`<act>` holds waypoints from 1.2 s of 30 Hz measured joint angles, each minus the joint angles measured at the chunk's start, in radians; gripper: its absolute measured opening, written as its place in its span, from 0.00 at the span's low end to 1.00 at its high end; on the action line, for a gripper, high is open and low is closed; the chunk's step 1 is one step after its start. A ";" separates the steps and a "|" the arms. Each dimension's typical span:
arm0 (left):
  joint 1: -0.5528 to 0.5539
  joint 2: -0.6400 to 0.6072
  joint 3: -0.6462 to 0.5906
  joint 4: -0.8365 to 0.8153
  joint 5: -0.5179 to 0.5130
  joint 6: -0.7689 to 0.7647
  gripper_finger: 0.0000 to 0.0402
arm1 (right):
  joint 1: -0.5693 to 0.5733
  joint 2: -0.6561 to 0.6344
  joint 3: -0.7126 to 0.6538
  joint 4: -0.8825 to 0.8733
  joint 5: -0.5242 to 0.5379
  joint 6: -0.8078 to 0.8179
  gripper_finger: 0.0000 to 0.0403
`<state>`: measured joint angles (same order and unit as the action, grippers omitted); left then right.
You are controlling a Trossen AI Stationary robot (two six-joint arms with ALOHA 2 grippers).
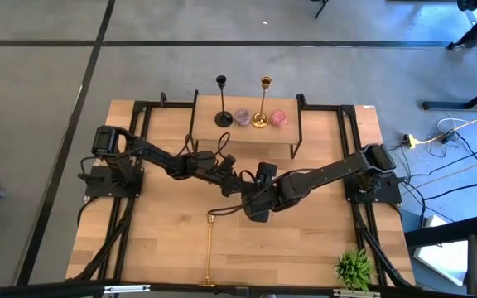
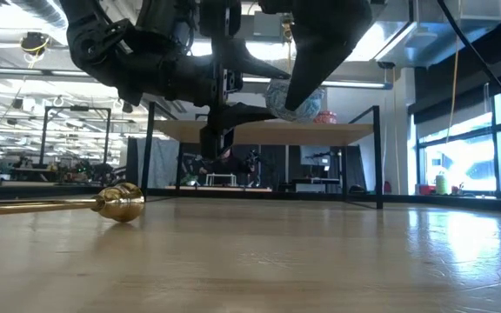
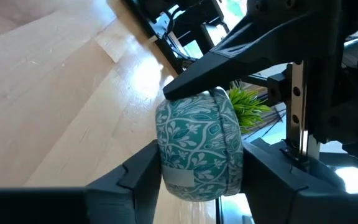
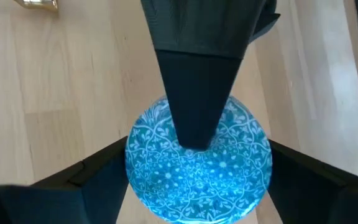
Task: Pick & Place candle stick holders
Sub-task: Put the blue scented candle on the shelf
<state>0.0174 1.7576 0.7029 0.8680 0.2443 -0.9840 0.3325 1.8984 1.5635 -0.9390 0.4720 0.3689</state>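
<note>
Gold candle stick holder (image 1: 209, 248) lies below both grippers.

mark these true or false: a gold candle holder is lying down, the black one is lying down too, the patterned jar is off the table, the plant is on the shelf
1. A gold candle holder lies flat on the table. True.
2. The black candle holder lies flat too. False: it stands upright on the shelf, near a second gold candle holder.
3. The patterned jar is up off the table, between the left gripper and the right gripper. True.
4. The plant sits on the shelf. False: it is at a table corner on the right arm's side.
</note>
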 joint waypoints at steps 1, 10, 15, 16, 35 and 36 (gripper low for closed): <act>0.000 0.000 0.000 0.000 0.001 0.004 0.46 | 0.000 0.000 0.000 0.000 -0.001 -0.003 0.82; 0.008 -0.065 -0.027 -0.073 0.029 0.008 0.45 | 0.017 0.000 0.001 -0.054 0.027 0.002 0.83; 0.019 -0.168 -0.041 -0.215 0.026 0.046 0.45 | 0.027 0.000 0.030 -0.137 0.094 0.040 0.83; 0.022 -0.194 -0.042 -0.244 0.024 0.056 0.45 | 0.028 0.000 0.038 -0.154 0.101 0.047 0.83; 0.379 -0.748 -0.011 -0.983 0.032 0.191 0.45 | 0.051 0.000 0.066 -0.177 0.083 0.088 0.83; 0.418 -0.757 0.003 -1.014 0.051 0.210 0.45 | 0.051 0.000 0.066 -0.171 0.081 0.088 0.83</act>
<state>0.4351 1.0007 0.7060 -0.1462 0.2951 -0.7743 0.3834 1.8980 1.6291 -1.1098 0.5527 0.4568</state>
